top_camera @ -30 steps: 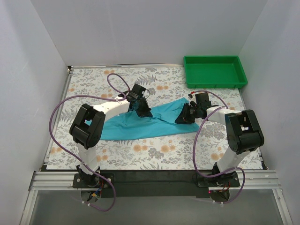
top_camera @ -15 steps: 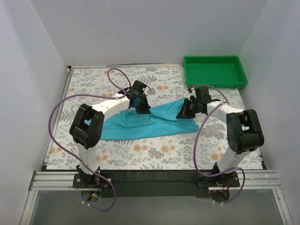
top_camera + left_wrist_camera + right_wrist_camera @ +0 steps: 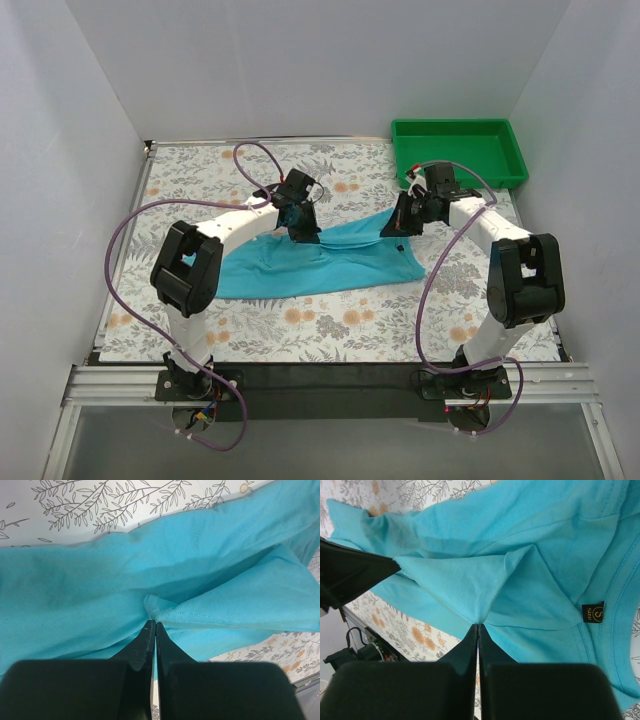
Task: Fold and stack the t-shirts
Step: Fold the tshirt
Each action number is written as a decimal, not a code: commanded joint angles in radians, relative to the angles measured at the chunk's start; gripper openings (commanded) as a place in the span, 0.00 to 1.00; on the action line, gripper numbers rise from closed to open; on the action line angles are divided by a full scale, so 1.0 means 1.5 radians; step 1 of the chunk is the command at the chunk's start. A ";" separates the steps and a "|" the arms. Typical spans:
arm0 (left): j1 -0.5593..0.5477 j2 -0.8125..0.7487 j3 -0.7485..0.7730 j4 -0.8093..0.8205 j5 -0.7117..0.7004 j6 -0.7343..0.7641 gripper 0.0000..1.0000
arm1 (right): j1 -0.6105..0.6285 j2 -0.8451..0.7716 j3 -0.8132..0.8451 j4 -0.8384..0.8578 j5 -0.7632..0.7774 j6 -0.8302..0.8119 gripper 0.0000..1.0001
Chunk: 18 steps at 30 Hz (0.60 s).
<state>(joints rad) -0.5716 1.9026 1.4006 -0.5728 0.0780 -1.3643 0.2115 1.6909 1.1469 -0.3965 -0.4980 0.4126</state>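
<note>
A turquoise-blue t-shirt (image 3: 320, 262) lies stretched across the middle of the floral table cloth, folded lengthwise and rumpled. My left gripper (image 3: 303, 232) is shut on the middle of the t-shirt; in the left wrist view its jaws (image 3: 152, 624) pinch a stitched hem of the cloth (image 3: 100, 595). My right gripper (image 3: 397, 228) is shut on the t-shirt's upper right part, lifted a little off the table. In the right wrist view the jaws (image 3: 478, 626) pinch a pulled-up peak of the t-shirt (image 3: 530, 590), near the collar with its size label (image 3: 593, 613).
A green plastic tray (image 3: 458, 152) stands at the back right corner, just behind my right arm. White walls close the table on three sides. The floral cloth (image 3: 190, 180) covers the table. Purple cables loop over both arms.
The right gripper has moved toward the back of the table, drawing the pinched cloth with it. The right gripper closed on the cloth and rose toward the tray.
</note>
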 commanded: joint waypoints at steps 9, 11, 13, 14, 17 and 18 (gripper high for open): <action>-0.001 0.005 0.004 0.001 0.028 -0.001 0.01 | -0.038 0.006 0.051 -0.078 -0.035 -0.015 0.01; -0.001 0.005 0.002 0.001 0.037 -0.003 0.01 | -0.037 0.006 0.038 -0.080 -0.039 -0.021 0.01; -0.001 0.005 -0.006 0.007 0.049 -0.007 0.02 | -0.037 0.008 0.015 -0.078 -0.039 -0.030 0.01; 0.000 0.006 -0.010 0.009 0.053 -0.009 0.02 | -0.037 0.008 0.007 -0.077 -0.039 -0.032 0.01; -0.001 0.008 -0.026 0.016 0.065 -0.015 0.02 | -0.037 0.012 -0.021 -0.075 -0.021 -0.048 0.01; -0.001 0.008 -0.036 0.021 0.068 -0.016 0.02 | -0.035 0.015 -0.028 -0.074 -0.010 -0.052 0.01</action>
<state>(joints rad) -0.5716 1.9411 1.3773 -0.5499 0.1505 -1.3785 0.1627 1.6974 1.1355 -0.4873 -0.5343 0.3767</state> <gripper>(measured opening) 0.025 0.018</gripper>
